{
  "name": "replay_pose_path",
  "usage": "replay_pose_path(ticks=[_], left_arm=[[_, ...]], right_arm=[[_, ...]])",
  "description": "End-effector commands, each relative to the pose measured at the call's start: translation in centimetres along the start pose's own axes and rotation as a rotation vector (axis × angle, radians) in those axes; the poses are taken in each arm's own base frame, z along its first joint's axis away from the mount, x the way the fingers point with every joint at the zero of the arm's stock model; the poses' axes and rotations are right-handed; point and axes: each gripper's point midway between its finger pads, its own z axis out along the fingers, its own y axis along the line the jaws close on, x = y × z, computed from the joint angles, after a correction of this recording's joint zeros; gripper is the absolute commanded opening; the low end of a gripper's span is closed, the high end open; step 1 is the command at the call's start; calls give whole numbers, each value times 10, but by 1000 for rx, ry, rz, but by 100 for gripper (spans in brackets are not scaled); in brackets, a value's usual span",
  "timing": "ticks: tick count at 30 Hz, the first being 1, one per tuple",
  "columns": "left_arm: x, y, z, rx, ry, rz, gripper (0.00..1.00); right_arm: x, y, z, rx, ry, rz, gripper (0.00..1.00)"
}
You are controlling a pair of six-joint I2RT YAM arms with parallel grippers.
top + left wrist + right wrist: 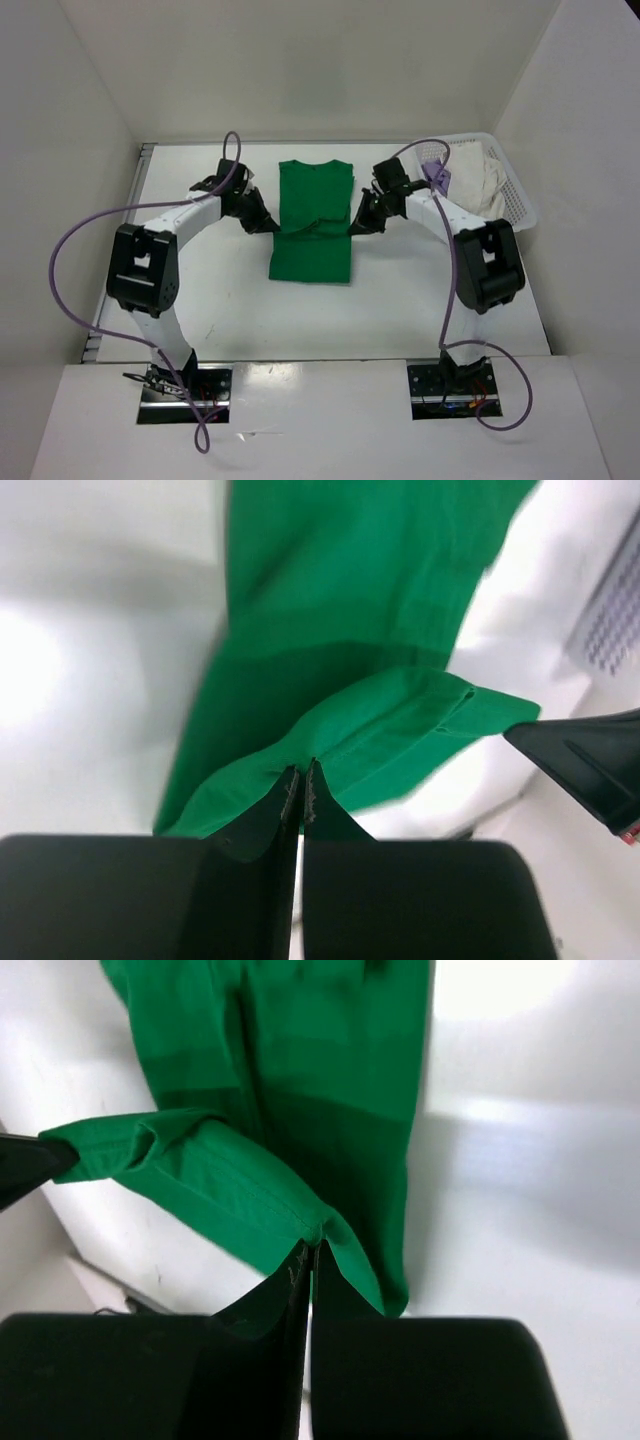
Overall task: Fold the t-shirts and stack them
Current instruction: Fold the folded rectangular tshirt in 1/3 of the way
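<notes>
The bright green t-shirt (313, 215) lies lengthwise in the middle of the table, sleeves folded in. My left gripper (272, 226) is shut on its left edge about halfway down, pinching a raised fold of green cloth (340, 590) between the fingertips (302, 770). My right gripper (352, 228) is shut on the opposite edge at the same height, with the green cloth (300, 1050) bunched at its tips (310, 1250). The lifted stretch hangs between the two grippers. A white t-shirt (490, 185) and a lavender one (437, 175) sit in the basket.
The white mesh basket (515, 190) stands at the back right, close behind the right arm. White walls close in the table on the left, back and right. Purple cables loop off both arms.
</notes>
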Motion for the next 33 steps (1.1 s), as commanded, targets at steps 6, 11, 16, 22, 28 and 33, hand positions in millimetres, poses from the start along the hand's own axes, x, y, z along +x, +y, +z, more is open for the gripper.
replay_pose_path(ticks=[6,11,16,22,28,33], left_arm=[[-61,-5,42,5,-74,-13,0],[-71,4,56,2,-58,-37,11],[-87,-8,22,63,-163,-45,38],[-45,-40,-16,130,-189,43,32],[43,-2,27,88,-24,38,23],[42,19,43,20,-24,62,23]], right_arm=[[-66,-19,43,70,-49,-65,0],[-80,-24,48,61,-67,-62,10],[-98,-3,21,25,-130,-80,30],[-76,8,-11,-9,-163,-70,30],[-15,46,26,-40,-45,-167,0],[3,73,65,-61,6,-213,0]])
